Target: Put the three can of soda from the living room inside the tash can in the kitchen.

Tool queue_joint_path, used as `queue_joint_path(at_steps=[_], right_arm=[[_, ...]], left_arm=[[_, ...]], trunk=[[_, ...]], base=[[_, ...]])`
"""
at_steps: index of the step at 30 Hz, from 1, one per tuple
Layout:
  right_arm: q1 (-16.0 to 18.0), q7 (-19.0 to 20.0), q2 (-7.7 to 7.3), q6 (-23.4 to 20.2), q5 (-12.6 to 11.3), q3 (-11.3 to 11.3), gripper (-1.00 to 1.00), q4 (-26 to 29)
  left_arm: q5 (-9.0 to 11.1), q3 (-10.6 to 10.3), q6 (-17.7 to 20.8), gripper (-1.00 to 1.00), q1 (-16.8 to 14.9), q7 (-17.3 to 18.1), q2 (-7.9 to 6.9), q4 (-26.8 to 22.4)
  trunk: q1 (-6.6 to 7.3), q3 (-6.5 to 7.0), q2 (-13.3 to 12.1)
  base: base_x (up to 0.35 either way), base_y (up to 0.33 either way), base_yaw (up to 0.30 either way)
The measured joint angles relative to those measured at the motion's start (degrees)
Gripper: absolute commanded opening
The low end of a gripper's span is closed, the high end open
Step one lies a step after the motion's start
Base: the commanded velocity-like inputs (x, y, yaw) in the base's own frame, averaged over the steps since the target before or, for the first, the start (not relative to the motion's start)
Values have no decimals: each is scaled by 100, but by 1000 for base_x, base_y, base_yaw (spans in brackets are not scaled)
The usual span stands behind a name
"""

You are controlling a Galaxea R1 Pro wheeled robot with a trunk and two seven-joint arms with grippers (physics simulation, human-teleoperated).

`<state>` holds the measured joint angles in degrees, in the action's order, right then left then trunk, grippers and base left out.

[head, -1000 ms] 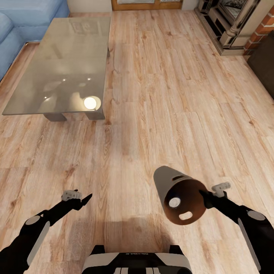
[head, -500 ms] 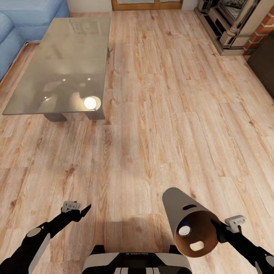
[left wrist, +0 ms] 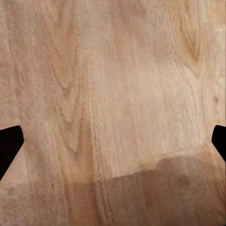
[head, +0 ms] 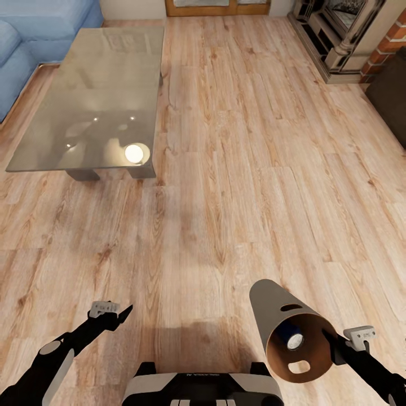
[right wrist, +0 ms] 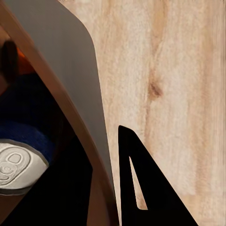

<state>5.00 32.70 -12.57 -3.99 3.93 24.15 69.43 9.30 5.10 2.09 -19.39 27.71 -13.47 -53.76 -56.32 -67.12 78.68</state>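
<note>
A light wood floor [head: 237, 169] fills the living room, where a glass-topped low table [head: 96, 96] stands near a blue sofa [head: 34, 22] and a brick fireplace [head: 361, 34] at the far right. Low in the head view, the right gripper [head: 337, 348] is clamped on the rim of the tash can [head: 282, 321], which hangs tilted on its side above the floor with its open mouth turned back toward the robot. Inside lies a dark blue can of soda [head: 293, 338], silver top showing. The step in hand appears to be carrying the loaded bin to the kitchen; doing it well likely means tipping the mouth upward before driving, keeping the rim grip firm, and moving smoothly so nothing rolls out. The left gripper [head: 115, 311] hangs free over bare boards, its fingers spread apart and holding nothing. The right wrist view adds what the head view lacks: the bin's thin wall [right wrist: 70, 94] pinched beside a dark fingertip [right wrist: 141, 188], the blue can [right wrist: 19, 155] close up, and a sliver of orange [right wrist: 21, 63] deeper in, possibly another can, though too little shows to be sure. The left wrist view shows wood grain between two parted tips [left wrist: 9, 146].
</note>
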Motion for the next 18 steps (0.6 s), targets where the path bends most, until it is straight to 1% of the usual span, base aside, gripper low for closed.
queue_joint_path(at_steps=[2, 5, 18], right_arm=[[0, 16, 0, 1, -2, 10, -100, 7], [0, 26, 5, 2, 1, 7, -100, 5], [0, 44, 8, 2, -3, -1, -100, -19]], left_arm=[[1, 0, -4, 100, -2, -164, 1, 15], [-3, -13, -4, 100, 1, -266, 2, 9], [-3, -25, -6, 100, 1, -300, 2, 39]], trunk=[[44, 36, -80], [110, 90, -201], [395, 323, -722]], base=[[0, 0, 0], [0, 0, 0], [0, 0, 0]])
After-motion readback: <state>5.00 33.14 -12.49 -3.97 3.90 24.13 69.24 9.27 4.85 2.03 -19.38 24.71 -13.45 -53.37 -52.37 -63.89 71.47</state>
